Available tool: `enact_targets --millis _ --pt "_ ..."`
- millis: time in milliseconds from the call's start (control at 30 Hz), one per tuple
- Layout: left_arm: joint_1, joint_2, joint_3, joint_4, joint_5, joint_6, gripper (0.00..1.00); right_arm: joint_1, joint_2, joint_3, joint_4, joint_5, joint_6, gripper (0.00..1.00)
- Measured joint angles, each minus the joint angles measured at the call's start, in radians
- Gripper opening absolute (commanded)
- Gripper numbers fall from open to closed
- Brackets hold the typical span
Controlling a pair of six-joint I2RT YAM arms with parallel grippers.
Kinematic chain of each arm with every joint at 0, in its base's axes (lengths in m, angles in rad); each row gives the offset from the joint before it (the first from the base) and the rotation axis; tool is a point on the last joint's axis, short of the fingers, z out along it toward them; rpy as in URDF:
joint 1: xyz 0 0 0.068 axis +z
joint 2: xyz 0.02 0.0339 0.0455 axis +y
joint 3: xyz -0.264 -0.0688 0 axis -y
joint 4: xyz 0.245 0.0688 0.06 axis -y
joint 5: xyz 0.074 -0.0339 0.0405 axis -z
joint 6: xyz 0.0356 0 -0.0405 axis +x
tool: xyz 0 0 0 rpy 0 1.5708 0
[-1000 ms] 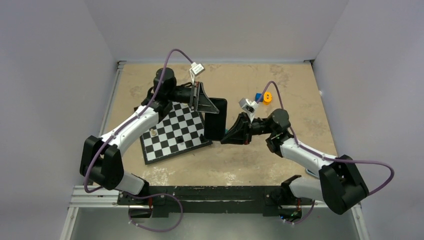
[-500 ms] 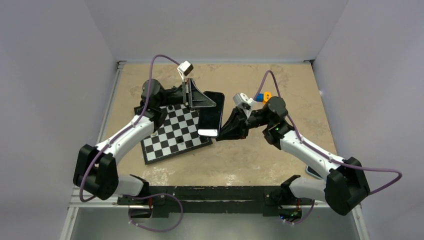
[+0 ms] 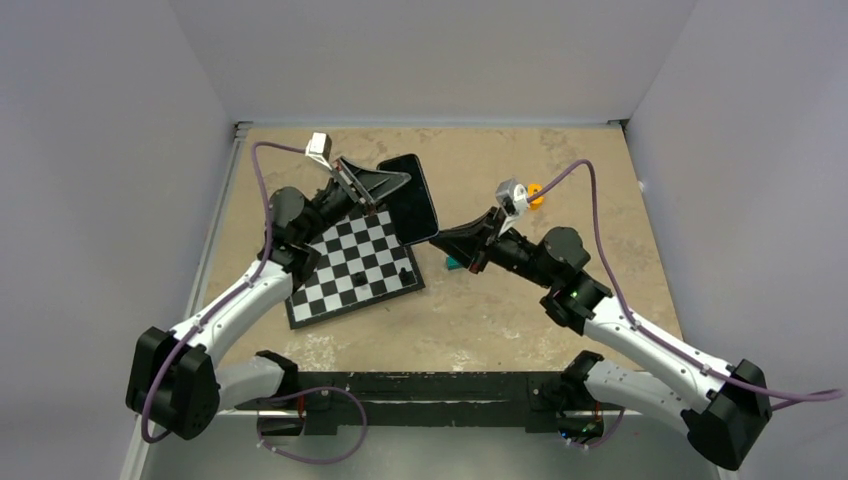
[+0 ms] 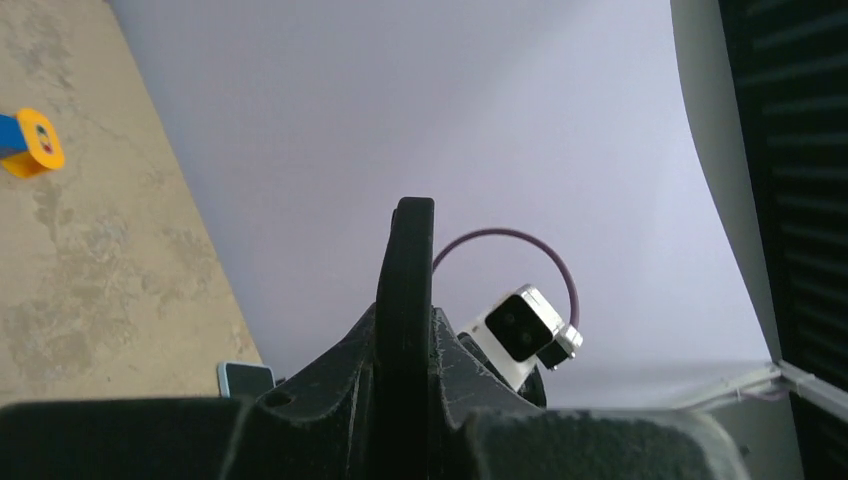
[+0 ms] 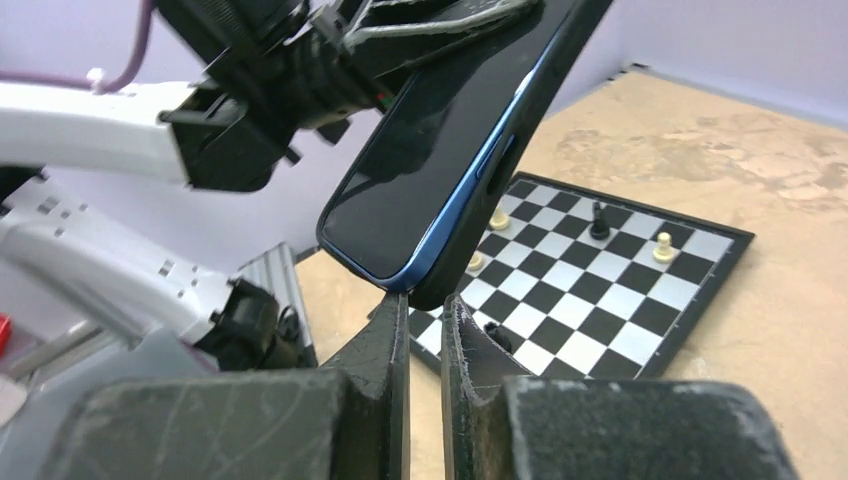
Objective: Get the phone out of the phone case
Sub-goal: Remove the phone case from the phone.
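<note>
Black plastic covers the back and side of the phone (image 5: 420, 170): the phone case (image 5: 465, 245) is on it, and only a blue rim and the dark screen show in front. The left gripper (image 4: 405, 335) holds this cased phone up in the air, over a far corner of the chessboard (image 3: 350, 270) and clear of the table (image 3: 480, 320). Its jaws are closed on the two flat faces, so in the left wrist view the slab stands edge-on between them. I think there is a reason for this hold: the faces are clamped, but the rim and the lower corner are free for the other arm.

The right gripper (image 5: 425, 325) is just below that lower corner. Its jaws are nearly together, with only a thin slit between them, and the corner of the case sits at the mouth of the slit. Whether the fingertips really pinch the lip of the case or only touch it, I cannot tell. In my judgement a narrow opening suits this job, because the lip is thin and must be peeled back from a corner.

The phone is not out yet, and the removal looks to be at its beginning. One risk I see: the left grip presses on phone and case together, which may hold them joined when the right arm pulls.
</note>
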Motion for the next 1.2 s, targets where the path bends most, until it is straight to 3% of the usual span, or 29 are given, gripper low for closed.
enact_targets --millis 67,133,233,300,400,600,700,833,1033,1200 --pt "-0.004 -0.005 -0.008 -0.027 -0.065 0.005 0.0 0.0 -0.005 0.0 -0.002 0.046 0.022 0.16" --pt "-0.008 -0.025 -0.017 -0.069 -0.116 0.022 0.0 -0.005 0.0 0.0 -0.011 0.05 0.06 0.42" --pt "-0.021 -0.081 -0.026 -0.147 -0.166 0.071 0.0 -0.021 0.004 0.0 -0.018 0.008 0.127 0.64" --pt "-0.034 -0.127 -0.026 -0.185 -0.187 0.112 0.0 -0.031 0.002 -0.011 -0.007 -0.031 0.184 0.75" --pt "-0.047 -0.177 -0.026 -0.2 -0.206 0.154 0.0 -0.035 -0.012 -0.057 0.037 -0.077 0.273 0.82" --pt "-0.05 -0.111 -0.027 -0.098 -0.219 0.125 0.0 -0.034 0.016 -0.099 0.182 -0.117 0.47 0.79" --pt "-0.05 -0.026 -0.042 0.024 -0.226 0.04 0.0 -0.032 0.038 -0.099 0.239 -0.116 0.512 0.7" --pt "-0.062 0.064 -0.064 0.145 -0.251 -0.058 0.0 -0.015 0.04 -0.097 0.27 -0.077 0.516 0.63" --pt "-0.106 0.078 -0.072 0.229 -0.292 -0.113 0.0 0.042 0.048 -0.087 0.275 0.061 0.478 0.51" --pt "-0.124 0.09 -0.072 0.275 -0.313 -0.126 0.0 0.089 0.082 -0.059 0.286 0.154 0.451 0.49"
